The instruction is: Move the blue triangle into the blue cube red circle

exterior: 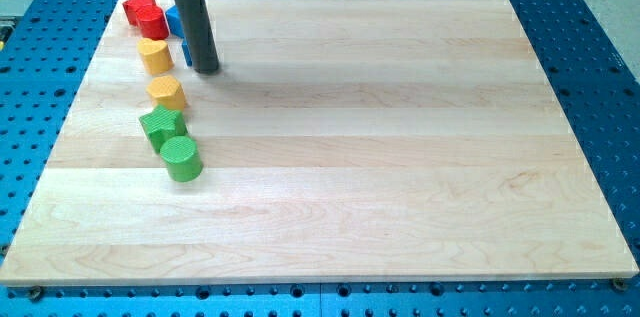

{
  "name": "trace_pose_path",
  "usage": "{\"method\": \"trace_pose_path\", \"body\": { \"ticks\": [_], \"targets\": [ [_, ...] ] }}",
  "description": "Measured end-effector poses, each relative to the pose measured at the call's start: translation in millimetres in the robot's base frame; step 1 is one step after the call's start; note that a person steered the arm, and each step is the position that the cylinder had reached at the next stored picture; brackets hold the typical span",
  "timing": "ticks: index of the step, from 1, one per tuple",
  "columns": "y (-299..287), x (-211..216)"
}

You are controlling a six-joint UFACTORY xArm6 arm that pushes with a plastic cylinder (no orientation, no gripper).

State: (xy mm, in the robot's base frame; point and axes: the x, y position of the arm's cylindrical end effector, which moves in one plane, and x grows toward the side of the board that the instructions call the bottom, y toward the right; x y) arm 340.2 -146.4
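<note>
- Your desk (400, 157) is a pale wooden board on a blue perforated base (590, 17)
- There's no hand, just a dark rod (195, 22); my tip (206, 70) holds nothing
- Blue pieces (175, 20) sit half hidden behind the rod, shapes unclear, only the upper one at the red cylinder (153, 23)
- Yellow (154, 55) and green (181, 157) blocks trail toward the view's bottom
</note>
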Motion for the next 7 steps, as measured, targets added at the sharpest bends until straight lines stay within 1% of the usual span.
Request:
{"method": "trace_pose_path", "body": {
  "ticks": [1, 2, 3, 4, 7],
  "targets": [
    [10.2, -2.1],
    [-3.5, -16.5],
    [-20.4, -22.7],
    [-49.1, -22.7],
    [-53.6, -27.4]
  ]
}}
